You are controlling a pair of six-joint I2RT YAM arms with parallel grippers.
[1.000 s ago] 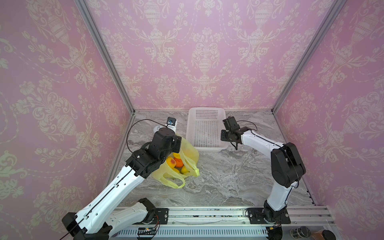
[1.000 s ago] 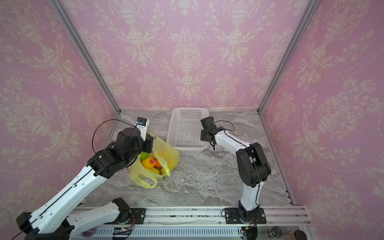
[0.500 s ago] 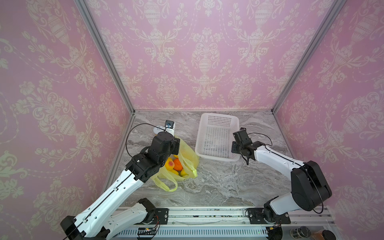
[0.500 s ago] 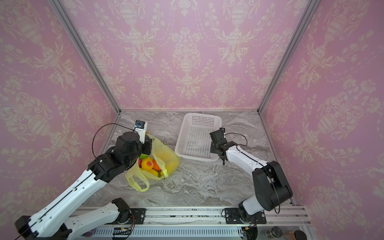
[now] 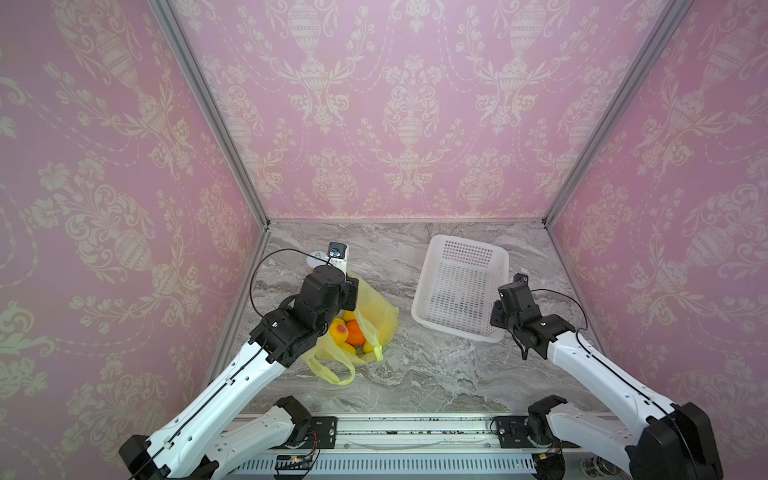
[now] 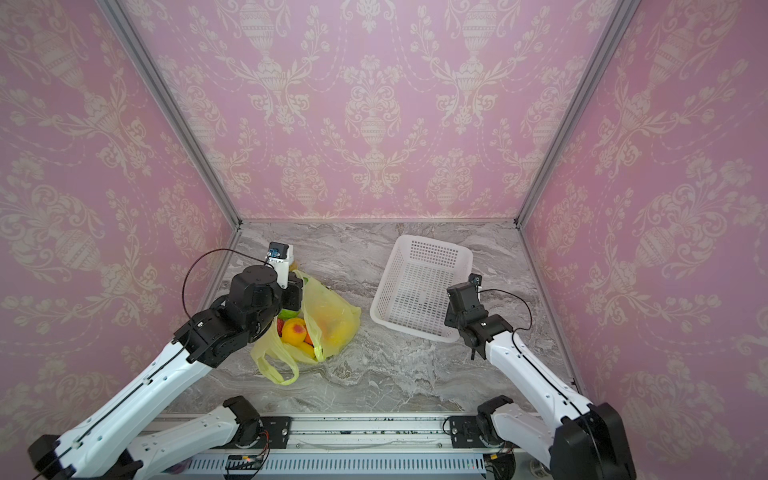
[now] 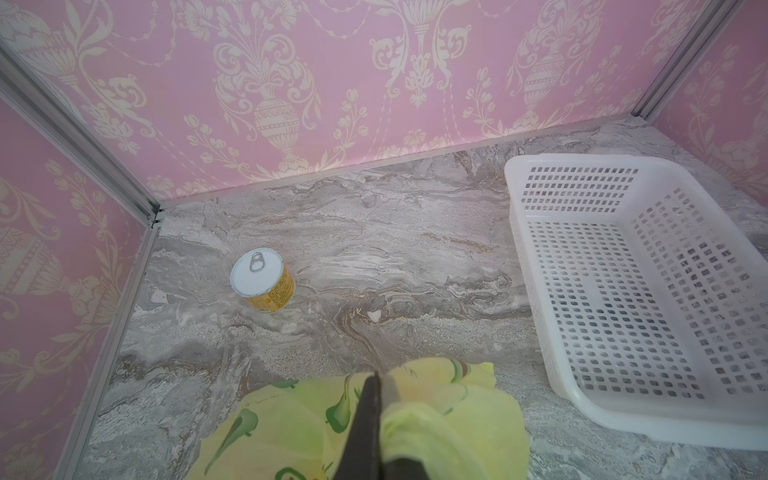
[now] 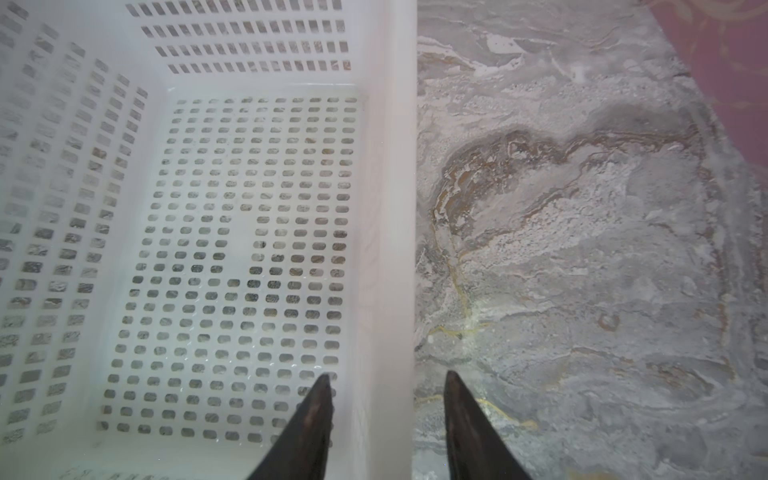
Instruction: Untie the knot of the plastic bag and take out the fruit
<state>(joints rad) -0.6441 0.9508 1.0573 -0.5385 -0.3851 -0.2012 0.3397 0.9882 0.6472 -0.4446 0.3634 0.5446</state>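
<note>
The plastic bag (image 5: 376, 316) lies open at the left of the marble floor, thin yellow-green with avocado prints (image 7: 291, 419). The fruit shows in its mouth: a peach (image 5: 340, 331), an orange (image 5: 356, 336) and yellow pieces (image 6: 305, 348). One loop handle (image 5: 332, 372) lies loose toward the front. The knot is out of view. My left gripper (image 7: 376, 388) is shut on a bunched fold of the bag's far edge. My right gripper (image 8: 388, 380) stands open astride the rim of the white basket (image 8: 390, 208), one finger inside and one outside.
The white perforated basket (image 5: 469, 240) sits empty at the right, turned slightly askew. A small yellow can with a white lid (image 7: 262, 286) stands near the back left corner. Pink walls close in three sides.
The right gripper pulled the basket rightward and nearer the front, then opened its jaws on the rim. The left gripper kept its hold on the bag.
</note>
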